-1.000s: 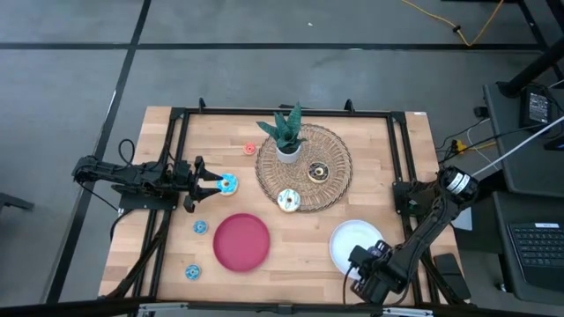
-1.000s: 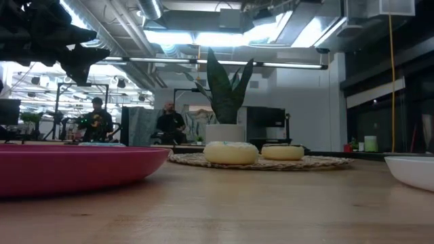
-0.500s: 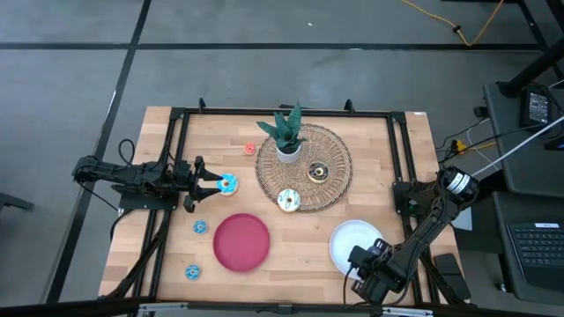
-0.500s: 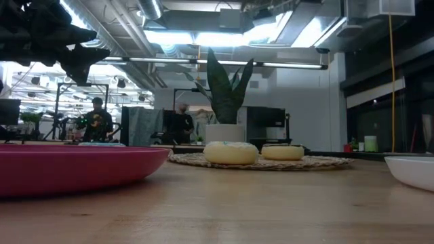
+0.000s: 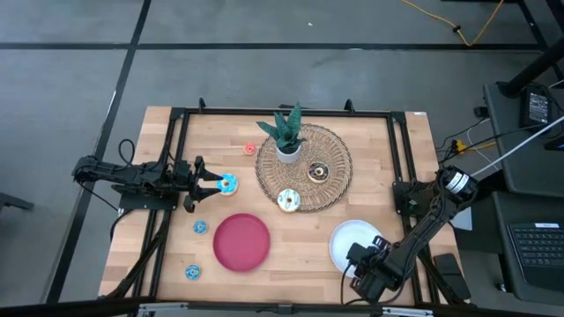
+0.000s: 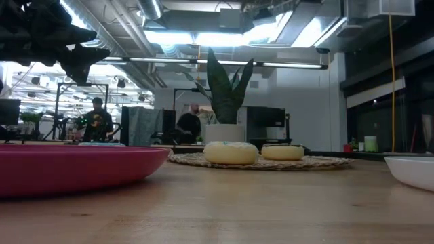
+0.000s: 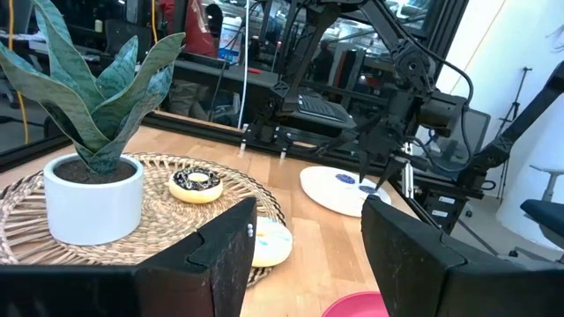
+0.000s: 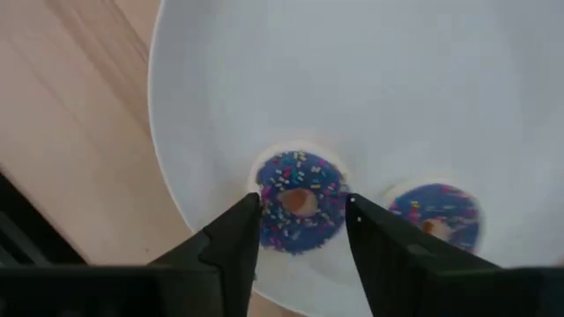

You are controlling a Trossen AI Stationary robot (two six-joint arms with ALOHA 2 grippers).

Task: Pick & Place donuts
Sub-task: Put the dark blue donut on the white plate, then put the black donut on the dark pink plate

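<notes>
1. Nearest, at the table's front right: right gripper over the round white plate, fingers apart, straddling a small dark-blue sprinkled donut that lies flat on the plate; not clamped. A second small blue sprinkled donut just beside it, also on the plate. Judged: two placed, release under way.
2. Still loose on the wooden table: a small blue donut near the front left, another small blue donut beside the round red plate, which holds nothing visible.
3. Mid-left: left gripper, fingers part-open and empty, well above the table; a light-blue iced donut lies on the table below, not gripped.
4. Farther back: cream-white sprinkled donut and brown chocolate donut on the round woven mat, next to the potted green plant; tiny red donut beyond.
5. Rings all lying flat, hole axis vertical; no long axis, no heading to speak of.
</notes>
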